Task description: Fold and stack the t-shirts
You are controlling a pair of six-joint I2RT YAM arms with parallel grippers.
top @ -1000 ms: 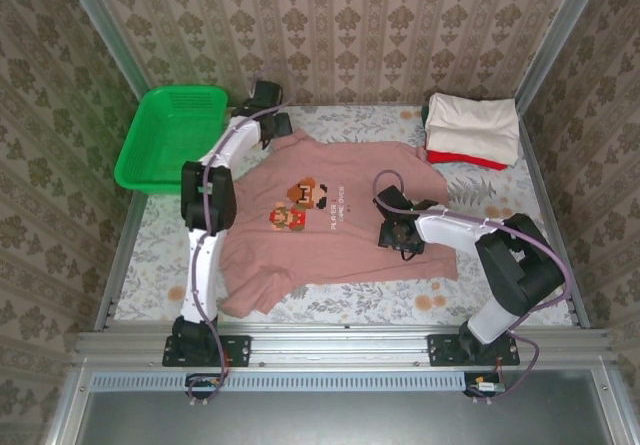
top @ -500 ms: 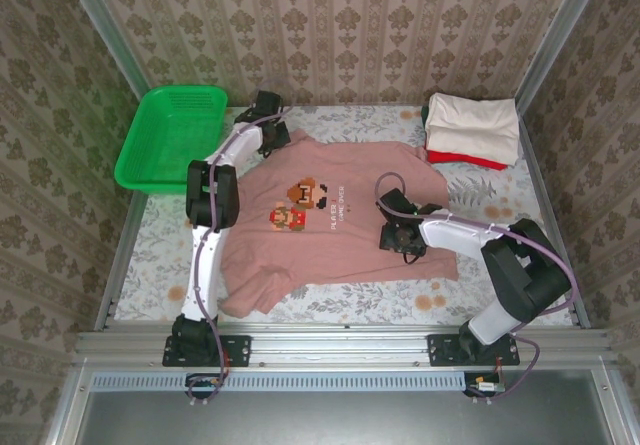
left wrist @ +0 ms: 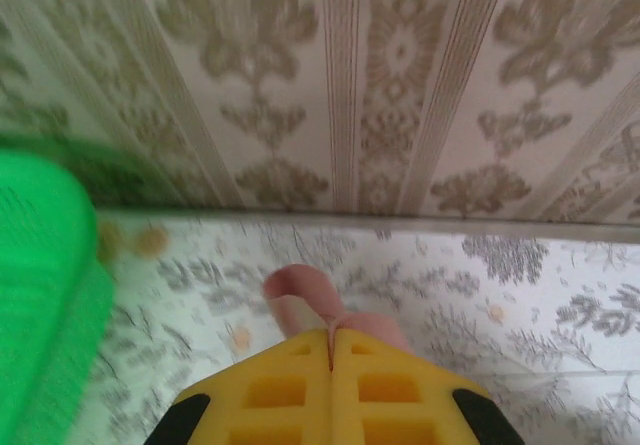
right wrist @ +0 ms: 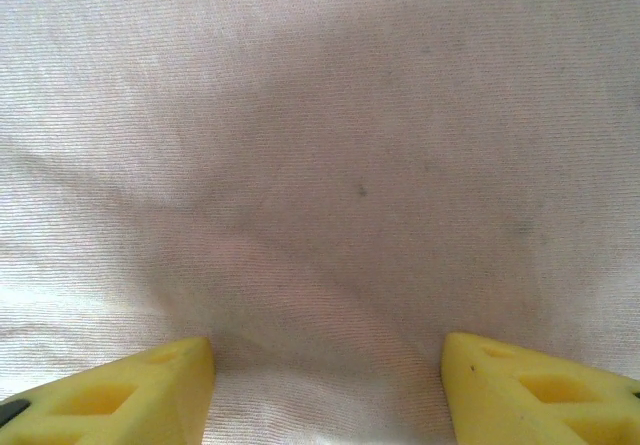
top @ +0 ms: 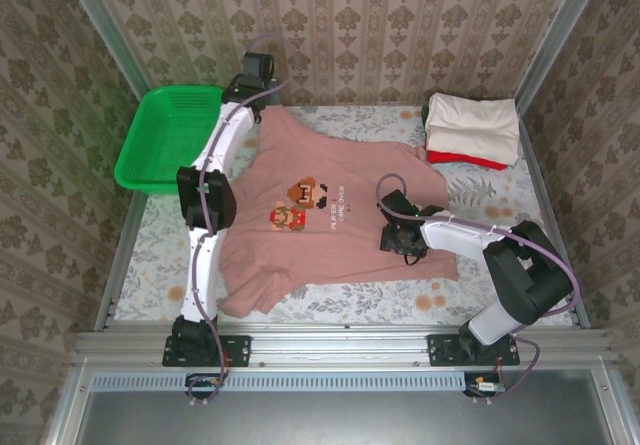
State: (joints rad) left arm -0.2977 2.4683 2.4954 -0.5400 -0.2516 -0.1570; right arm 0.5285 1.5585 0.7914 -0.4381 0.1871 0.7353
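A dusty-pink t-shirt point(top: 330, 215) with a pixel-figure print lies spread face up in the middle of the table. At the back wall, my left gripper point(top: 256, 100) is shut on the shirt's far left corner, and the cloth is drawn taut toward it. In the left wrist view a fold of pink fabric point(left wrist: 300, 295) sticks out from between the closed yellow fingers of the left gripper point(left wrist: 331, 337). My right gripper point(top: 398, 237) rests open on the shirt's right side, and its wrist view shows the right gripper point(right wrist: 327, 365) with pink fabric point(right wrist: 330, 165) between the spread fingertips. A folded cream shirt point(top: 472, 123) lies on a folded red one point(top: 462, 158) at the back right.
A green mesh basket point(top: 165, 135) stands at the back left, close beside the left arm, and its edge point(left wrist: 40, 295) shows at the left of the left wrist view. Patterned walls close in the floral table point(top: 500, 200) on three sides.
My left gripper closed on the shirt's far left corner and moved back toward the wall, stretching that corner out. The right gripper stayed in place.
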